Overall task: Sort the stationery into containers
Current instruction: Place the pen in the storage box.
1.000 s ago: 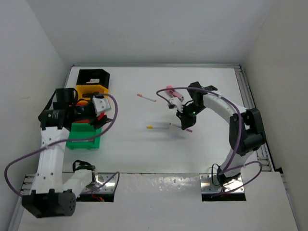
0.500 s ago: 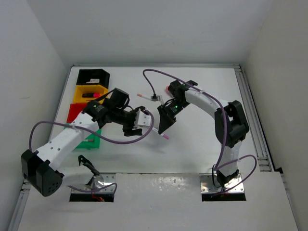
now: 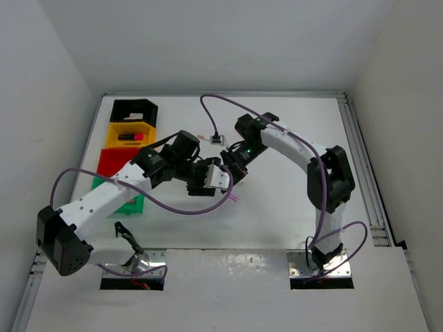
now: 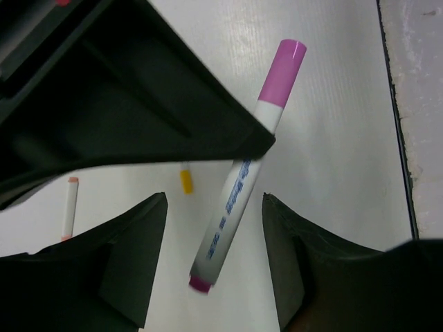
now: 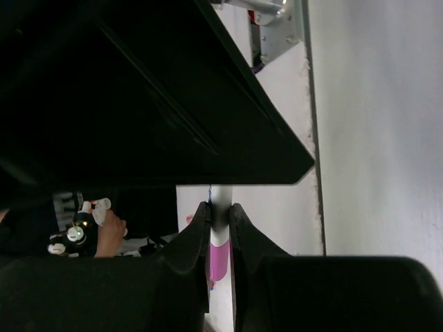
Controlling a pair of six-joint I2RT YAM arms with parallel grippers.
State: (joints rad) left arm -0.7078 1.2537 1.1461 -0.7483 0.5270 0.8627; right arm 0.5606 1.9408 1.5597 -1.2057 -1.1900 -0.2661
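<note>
My right gripper [image 3: 234, 173] is shut on a white pen with pink ends [image 4: 239, 187] and holds it tilted above the table's middle. Its pink tip shows in the top view [image 3: 235, 197]. In the right wrist view the gripper [image 5: 220, 207] pinches the pen's white barrel [image 5: 221, 197]. My left gripper [image 4: 214, 235] is open, with its fingers on either side of the pen's lower end, not touching it. In the top view it [image 3: 220, 178] sits just left of the right gripper. The black [image 3: 133, 109], yellow [image 3: 118, 129], red [image 3: 111, 160] and green [image 3: 133, 203] containers stand in a column at the left.
A yellow-ended pen [image 4: 185, 181] and an orange-ended pen [image 4: 69, 207] lie on the table below the grippers. A black marker with a red cap [image 3: 131, 137] lies in the yellow container. Purple cables loop around both arms.
My left arm swung from the containers to the table's middle. My right arm carried the pink pen leftward to meet it, and the left fingers now flank the pen.
</note>
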